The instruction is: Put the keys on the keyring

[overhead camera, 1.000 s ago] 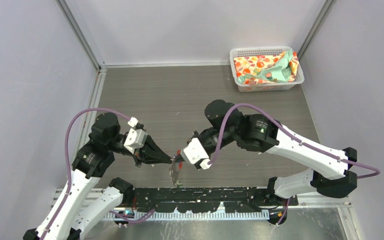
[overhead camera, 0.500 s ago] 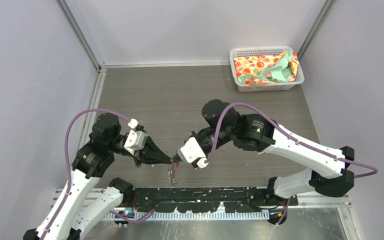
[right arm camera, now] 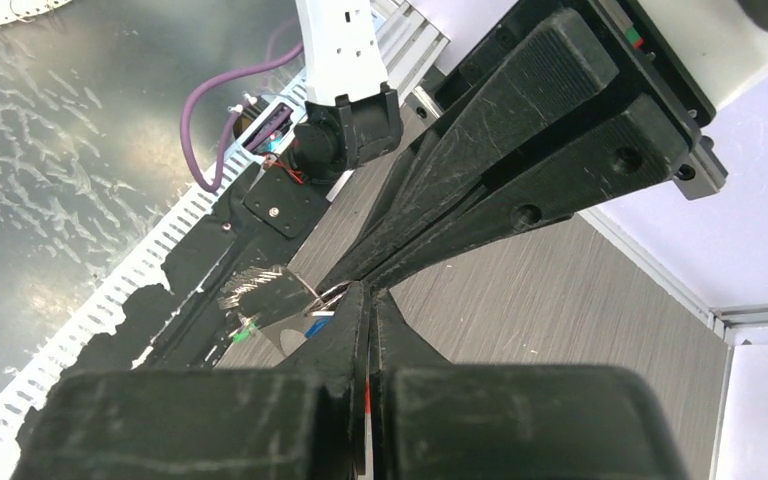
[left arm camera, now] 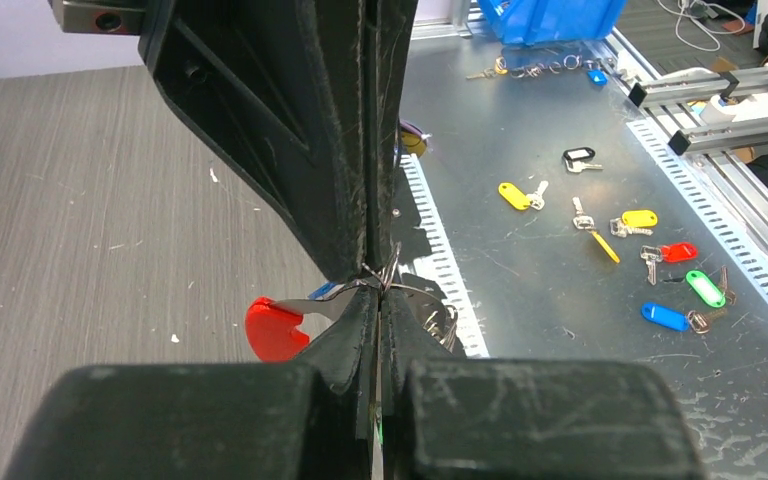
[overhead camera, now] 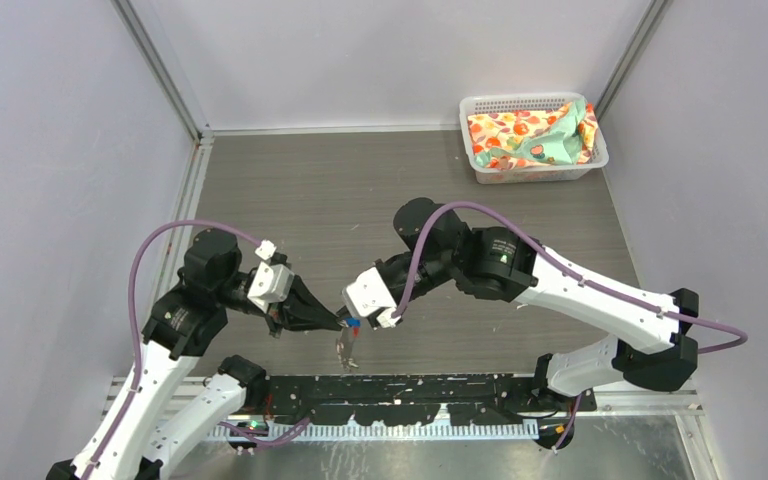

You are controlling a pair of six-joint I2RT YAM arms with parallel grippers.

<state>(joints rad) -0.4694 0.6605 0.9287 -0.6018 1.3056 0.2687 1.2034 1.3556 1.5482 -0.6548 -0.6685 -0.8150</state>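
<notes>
Left gripper (left arm camera: 374, 296) and right gripper (right arm camera: 368, 290), 2 in all, meet tip to tip, both pinched fully closed on 1 keyring (left arm camera: 388, 275). 1 blue key (overhead camera: 353, 324) and 1 green key (right arm camera: 247, 331) hang just below.

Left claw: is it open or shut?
Shut. The left claw has its fingers pressed together with no gap, pinching the keyring wire.

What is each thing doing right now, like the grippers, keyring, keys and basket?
left gripper: shut on the keyring.
right gripper: shut on the keyring.
keyring: held up between both grippers.
blue key: beside the ring; threaded or not, cannot tell.
green key: hanging loose; same doubt.
basket: upright, holding a colourful bundle.
</notes>
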